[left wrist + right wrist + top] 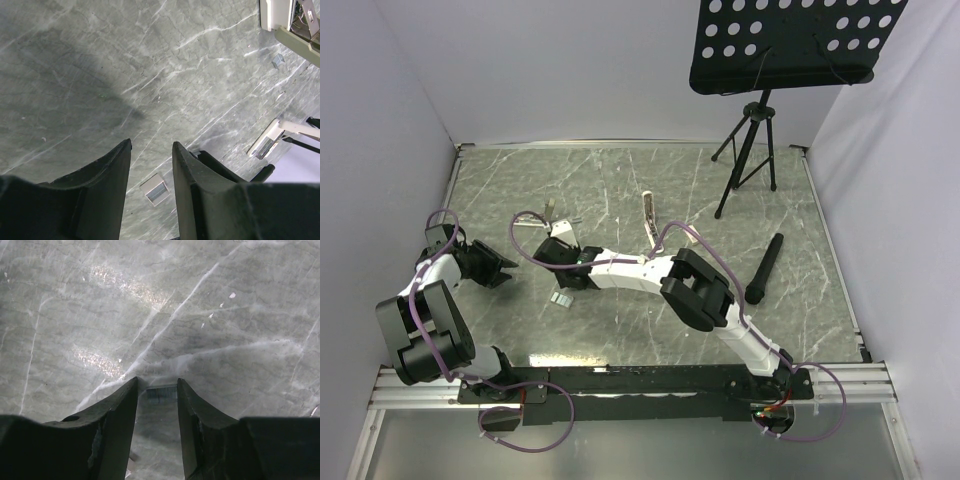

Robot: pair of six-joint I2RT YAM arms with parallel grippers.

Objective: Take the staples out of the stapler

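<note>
The left tool (151, 145) stands partly open and holds nothing. A small grey block (154, 188) lies on the tabletop (100, 75) a little way ahead of its fingers. The stapler (267, 141) lies ahead of this tool and off to its right, well apart. The right tool (157, 381) has its fingers close about a small silvery piece (161, 393) that fills the gap. I cannot tell whether it grips the piece.

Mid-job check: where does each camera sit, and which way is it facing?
Top external: high behind the near edge, looking down on the table; left hand and right hand show.
Left wrist: on the left hand, looking slantwise across the table; its two fingers show.
Right wrist: on the right hand, looking steeply down at the table; its two fingers show.
Shared: top and left wrist both show the stapler and small grey block.
</note>
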